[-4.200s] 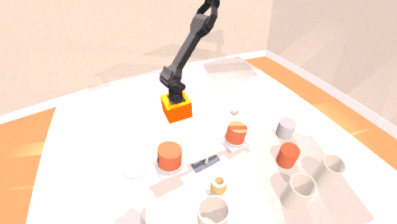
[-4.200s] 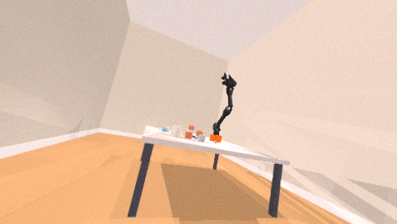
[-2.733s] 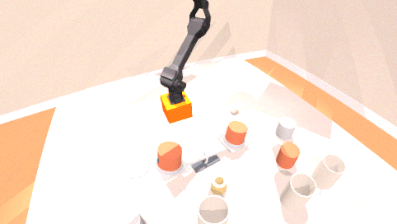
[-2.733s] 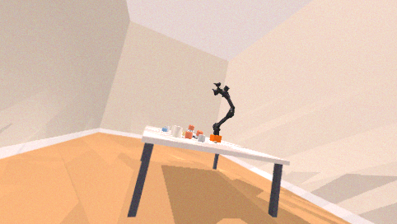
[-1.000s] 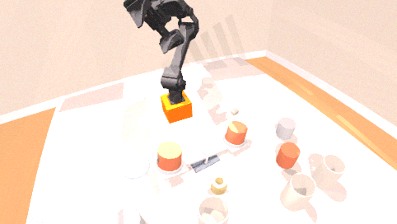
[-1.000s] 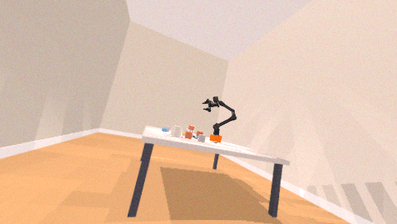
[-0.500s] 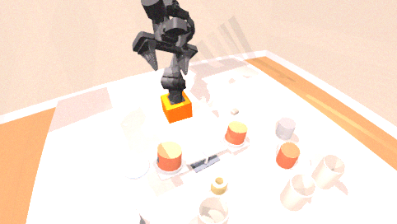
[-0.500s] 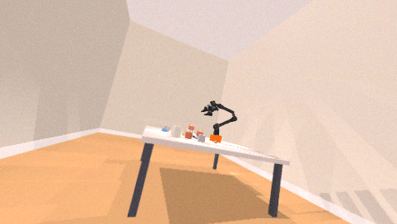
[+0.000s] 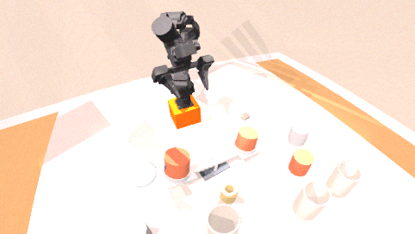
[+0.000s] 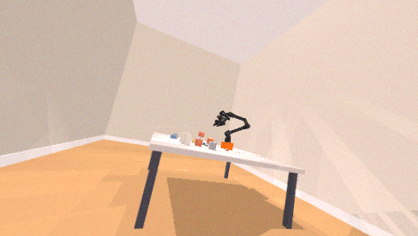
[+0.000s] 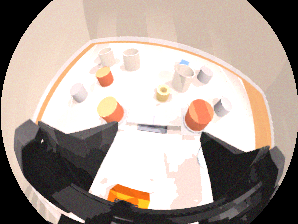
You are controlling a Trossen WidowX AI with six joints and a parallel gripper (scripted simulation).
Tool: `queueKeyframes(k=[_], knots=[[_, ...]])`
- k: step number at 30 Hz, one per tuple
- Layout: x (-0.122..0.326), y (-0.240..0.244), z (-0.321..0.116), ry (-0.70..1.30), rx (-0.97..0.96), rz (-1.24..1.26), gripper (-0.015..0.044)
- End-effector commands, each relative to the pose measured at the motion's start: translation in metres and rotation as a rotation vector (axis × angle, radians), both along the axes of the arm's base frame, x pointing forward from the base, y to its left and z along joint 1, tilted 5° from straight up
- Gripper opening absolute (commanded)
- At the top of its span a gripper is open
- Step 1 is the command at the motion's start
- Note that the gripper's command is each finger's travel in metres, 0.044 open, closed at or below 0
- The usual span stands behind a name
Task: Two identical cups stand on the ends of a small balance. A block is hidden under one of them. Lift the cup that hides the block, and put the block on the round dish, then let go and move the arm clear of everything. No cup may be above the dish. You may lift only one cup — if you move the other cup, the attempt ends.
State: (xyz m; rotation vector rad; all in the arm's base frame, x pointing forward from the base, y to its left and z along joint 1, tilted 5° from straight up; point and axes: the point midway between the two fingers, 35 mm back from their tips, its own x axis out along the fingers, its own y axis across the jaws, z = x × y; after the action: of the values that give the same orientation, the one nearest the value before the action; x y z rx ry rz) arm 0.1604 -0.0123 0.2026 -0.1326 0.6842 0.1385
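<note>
An orange-red cup [image 9: 176, 163] [image 11: 199, 116] stands on the balance end nearer the dish. Its twin cup [image 9: 246, 139] [image 11: 110, 110] stands on the other end. The balance [image 9: 216, 170] [image 11: 152, 129] has a dark base and a pale beam; I cannot tell which end is lower. No block shows under either cup. The round white dish [image 9: 143, 174] lies beside the first cup; my finger partly hides it in the wrist view. My gripper [image 9: 195, 92] [image 10: 216, 123] [image 11: 160, 130] is open and empty, raised above the table on the arm's side of the balance.
Another orange-red cup [image 9: 300, 163] [image 11: 105, 77] stands off the balance. A yellow ring-shaped piece [image 9: 229, 194] [image 11: 163, 93], a white mug [image 9: 223, 220] [image 11: 183, 78], pale cups [image 9: 311, 201] [image 9: 343, 180] and a grey cylinder [image 9: 298, 134] [image 11: 79, 93] stand around. A small beige piece [image 9: 245, 116] lies near the orange arm base [image 9: 186, 116].
</note>
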Motion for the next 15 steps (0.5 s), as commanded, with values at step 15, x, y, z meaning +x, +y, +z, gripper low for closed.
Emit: queueKeyframes(k=[15], knots=[[0.023, 0.012, -0.008, 0.225, 0.335, -0.200, 0.0440]])
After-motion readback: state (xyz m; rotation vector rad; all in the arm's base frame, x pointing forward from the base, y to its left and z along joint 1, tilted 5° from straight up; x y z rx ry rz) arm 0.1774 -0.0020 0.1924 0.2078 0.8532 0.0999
